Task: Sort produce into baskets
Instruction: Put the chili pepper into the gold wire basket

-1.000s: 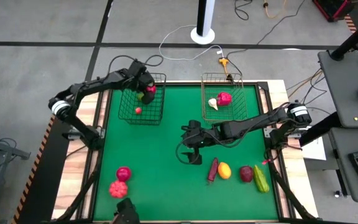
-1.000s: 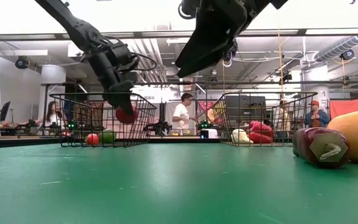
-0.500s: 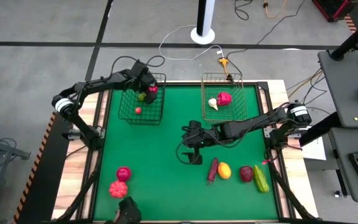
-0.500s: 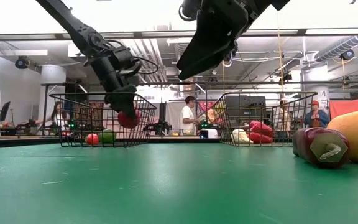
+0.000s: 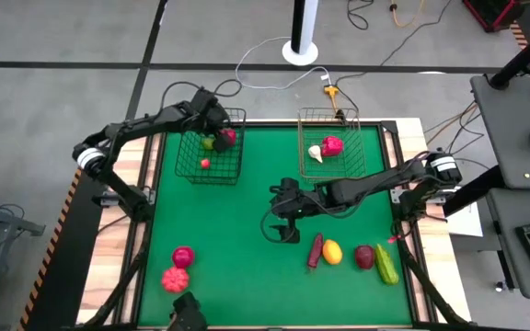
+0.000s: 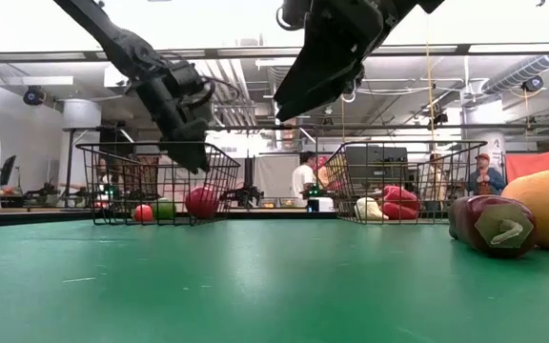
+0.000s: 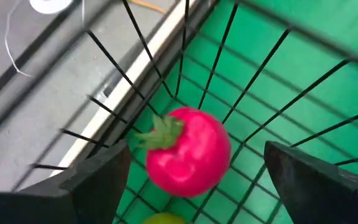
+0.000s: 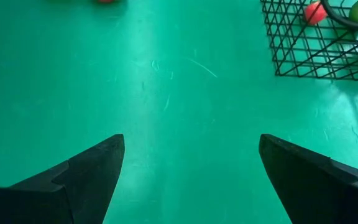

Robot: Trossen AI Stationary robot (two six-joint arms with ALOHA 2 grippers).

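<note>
Left gripper [image 7: 191,180], spread above the black basket [image 5: 212,156] at the bench's far-left corner, had just released the magenta fruit [image 7: 188,152]; it lay inside, sorted.

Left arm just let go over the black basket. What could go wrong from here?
1. The left gripper hangs open at the black basket, above the magenta fruit lying by the mesh wall; lifting out carelessly, a finger might snag the wire and drag the basket.
2. The right gripper hovers open over bare mat, close to the purple vegetable and yellow fruit; a sloppy approach might knock them aside.
</note>
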